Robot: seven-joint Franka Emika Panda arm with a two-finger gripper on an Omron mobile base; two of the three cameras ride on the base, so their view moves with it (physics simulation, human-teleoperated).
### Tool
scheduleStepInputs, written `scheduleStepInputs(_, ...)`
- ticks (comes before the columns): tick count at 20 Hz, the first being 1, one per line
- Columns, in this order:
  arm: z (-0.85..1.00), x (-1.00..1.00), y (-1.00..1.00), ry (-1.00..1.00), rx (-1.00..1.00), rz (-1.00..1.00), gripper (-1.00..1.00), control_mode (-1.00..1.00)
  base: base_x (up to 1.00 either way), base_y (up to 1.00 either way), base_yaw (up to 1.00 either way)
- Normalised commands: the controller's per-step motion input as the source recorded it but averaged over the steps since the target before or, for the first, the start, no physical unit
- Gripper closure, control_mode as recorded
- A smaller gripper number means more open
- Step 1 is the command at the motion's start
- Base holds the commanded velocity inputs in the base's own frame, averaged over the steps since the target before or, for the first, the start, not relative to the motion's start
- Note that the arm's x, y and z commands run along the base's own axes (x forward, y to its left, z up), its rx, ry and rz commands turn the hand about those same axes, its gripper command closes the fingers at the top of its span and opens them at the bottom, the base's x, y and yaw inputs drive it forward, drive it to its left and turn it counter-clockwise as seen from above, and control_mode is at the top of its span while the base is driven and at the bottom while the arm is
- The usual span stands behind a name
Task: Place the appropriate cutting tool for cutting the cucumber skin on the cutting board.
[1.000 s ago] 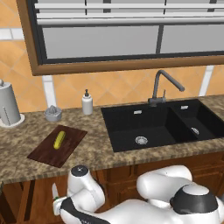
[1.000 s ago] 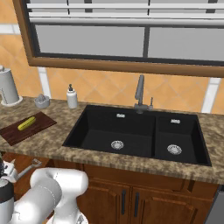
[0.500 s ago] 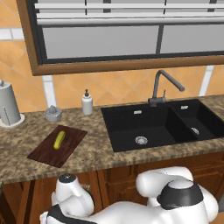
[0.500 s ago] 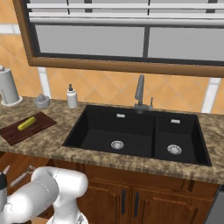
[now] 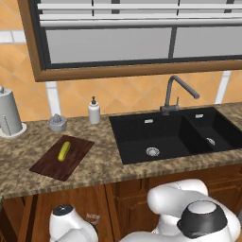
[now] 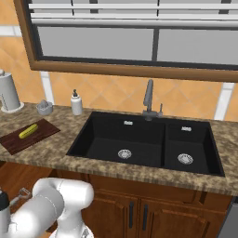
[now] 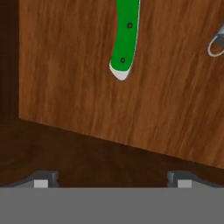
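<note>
**A:** One cucumber (image 5: 64,151) is all that lies on the cutting board (image 5: 49,166) in the left base view, toward its far half. The board rests flat on the bench (image 5: 106,168).

**B:** And around the board?

**A:** Behind it stand a paper towel roll (image 5: 9,114), a small grey juicer (image 5: 57,122) and a soap bottle (image 5: 94,111). To the board's right is the black sink (image 5: 156,137). Below the board, under the bench edge, a small silvery bit of metal (image 5: 93,218) shows beside the white arm. It is too small for me to name.

**B:** What about the right base view?

**A:** The board (image 6: 16,143) sits at the far left with the cucumber (image 6: 28,131) on top. Lower than the board and nearer the camera, a slim silvery piece (image 6: 20,194) shows beside the arm. It may be the peeler, but I can't be sure at this size.

**B:** And the hand view?

**A:** The claw (image 7: 113,183) stands open, with its tips (image 7: 43,181) spread wide and nothing between them. It looks down on a pale wooden panel (image 7: 65,78) bordered by darker wood. On that panel lies the green knife handle (image 7: 124,39), which has a white edge and two rivets. At the right edge of the picture a silvery metal loop (image 7: 215,43) also lies on the panel, cut off by the frame. It is apart from the handle and touches neither tip. It looks like part of the peeler, though the rest of it is out of frame.
</note>
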Motion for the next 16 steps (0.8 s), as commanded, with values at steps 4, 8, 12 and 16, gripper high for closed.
scheduleStepInputs(4,0.44,0.42,-0.65,0.1,0.0,-0.11,-1.0,-1.0,0.0,0.0,0.0)
scheduleStepInputs(8,0.07,0.42,-0.78,0.01,0.0,-0.08,-1.0,-1.0,0.0,0.0,0.0)
scheduleStepInputs(12,0.0,0.05,-0.53,-0.17,-0.05,-0.07,-1.0,-1.0,0.0,0.0,0.0)
scheduleStepInputs(16,0.0,0.25,-0.33,-0.08,-0.08,0.0,-1.0,-1.0,0.0,0.0,0.0)
